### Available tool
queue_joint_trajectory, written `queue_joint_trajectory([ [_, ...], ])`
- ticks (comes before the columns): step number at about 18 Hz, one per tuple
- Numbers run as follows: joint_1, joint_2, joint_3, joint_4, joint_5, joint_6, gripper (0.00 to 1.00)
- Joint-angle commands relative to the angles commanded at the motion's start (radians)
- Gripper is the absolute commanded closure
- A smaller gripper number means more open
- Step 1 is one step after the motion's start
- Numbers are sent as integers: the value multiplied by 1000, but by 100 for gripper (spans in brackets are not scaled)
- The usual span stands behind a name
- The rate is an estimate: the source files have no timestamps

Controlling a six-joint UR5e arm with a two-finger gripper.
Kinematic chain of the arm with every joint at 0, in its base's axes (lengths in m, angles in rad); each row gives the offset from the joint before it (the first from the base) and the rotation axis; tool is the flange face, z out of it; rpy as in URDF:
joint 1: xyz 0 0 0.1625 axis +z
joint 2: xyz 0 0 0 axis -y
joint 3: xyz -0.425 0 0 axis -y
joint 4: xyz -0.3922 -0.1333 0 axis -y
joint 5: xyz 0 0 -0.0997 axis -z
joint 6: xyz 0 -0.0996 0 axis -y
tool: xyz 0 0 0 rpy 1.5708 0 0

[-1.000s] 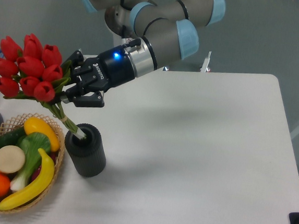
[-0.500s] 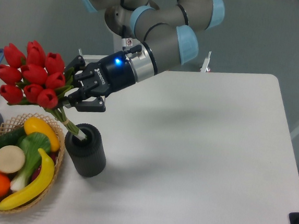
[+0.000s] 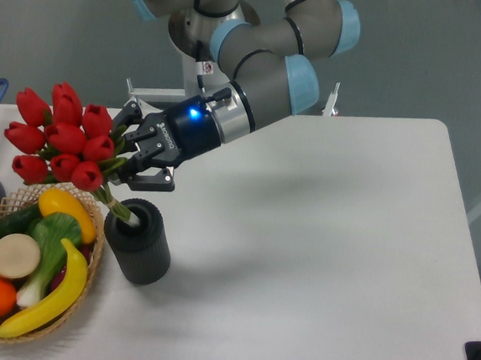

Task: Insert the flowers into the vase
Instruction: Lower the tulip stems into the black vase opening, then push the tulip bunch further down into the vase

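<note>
At far left, beside the wicker basket (image 3: pixel 94 218), the flowers (image 3: pixel 62 143) lean up and leftward, their stem ends already inside the mouth of the vase (image 3: pixel 138 243). Just right of the blooms, the gripper (image 3: pixel 130 158) is clamped on the stems above the vase, so seating them likely means tipping upright and lowering.

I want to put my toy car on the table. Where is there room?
The whole right side of the table is bare, from the vase across to the far edge. The left is crowded: the basket of toy food touches the vase, with the flowers and gripper above.
</note>
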Motion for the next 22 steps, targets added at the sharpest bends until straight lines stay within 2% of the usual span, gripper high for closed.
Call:
queue_joint_trajectory([
  [9,6,-57,-2,3,3,25,65],
  [22,17,-84,-29,2,5,75,65],
])
